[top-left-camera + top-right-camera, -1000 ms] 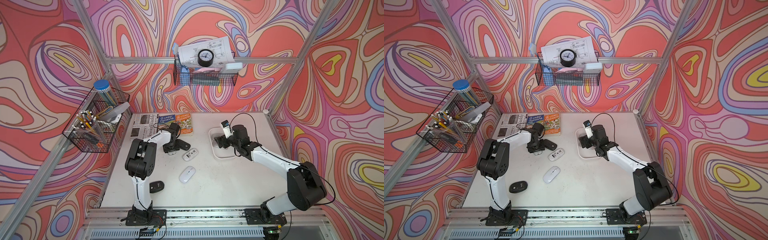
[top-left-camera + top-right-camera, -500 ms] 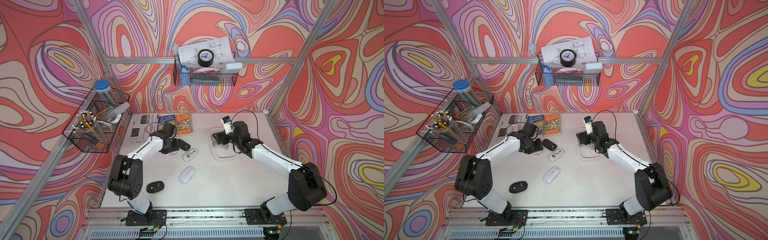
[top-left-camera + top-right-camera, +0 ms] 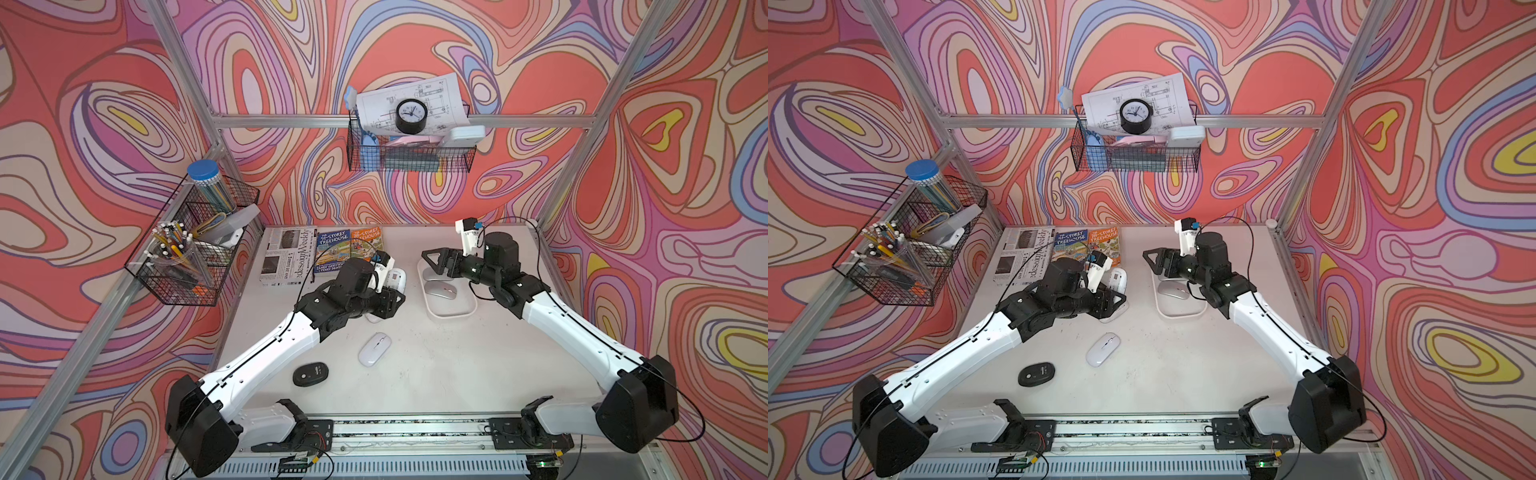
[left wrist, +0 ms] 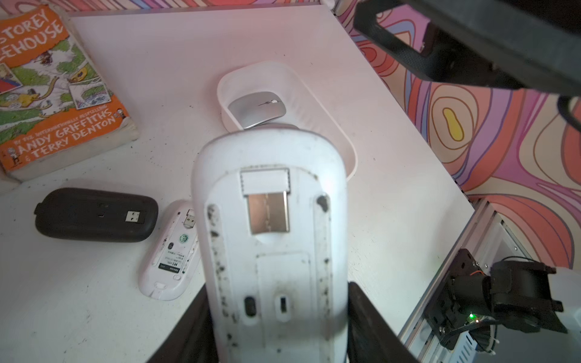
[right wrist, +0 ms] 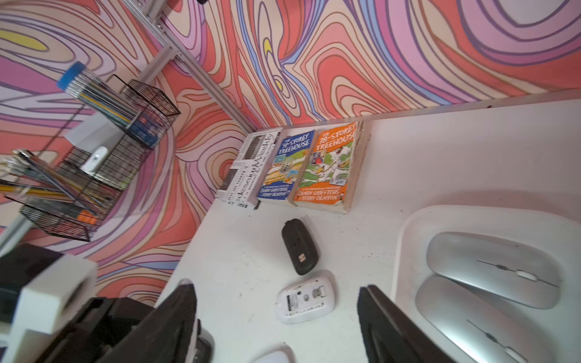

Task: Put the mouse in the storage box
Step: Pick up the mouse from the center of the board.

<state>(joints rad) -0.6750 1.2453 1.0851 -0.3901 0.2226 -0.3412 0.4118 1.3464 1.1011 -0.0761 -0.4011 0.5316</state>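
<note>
Now gripping white mouse (image 4: pixel 270 239) in clamped left claw (image 4: pixel 278 317), beside storage box (image 3: pixel 453 316) toward far right corner of tabletop (image 3: pixel 457 374).
Holding right claw (image 3: pixel 433 262) wide, empty, by box's far end, likely to take mouse from left claw.

A, white mouse (image 4: pixel 270 226): clamped by its long sides in left gripper (image 4: pixel 276 320), clear of table, grimy underside up, USB receiver seated in slot; in top view at 9 o'clock of box, near, not touching.
B, storage box (image 3: pixel 455 306): shallow white oblong tray, rounded corners, flat on table at 2 o'clock of centre; silver mouse (image 5: pixel 492 270) and second silver mouse (image 5: pixel 468 317) inside, tops up, side by side at 12 o'clock end.
</note>
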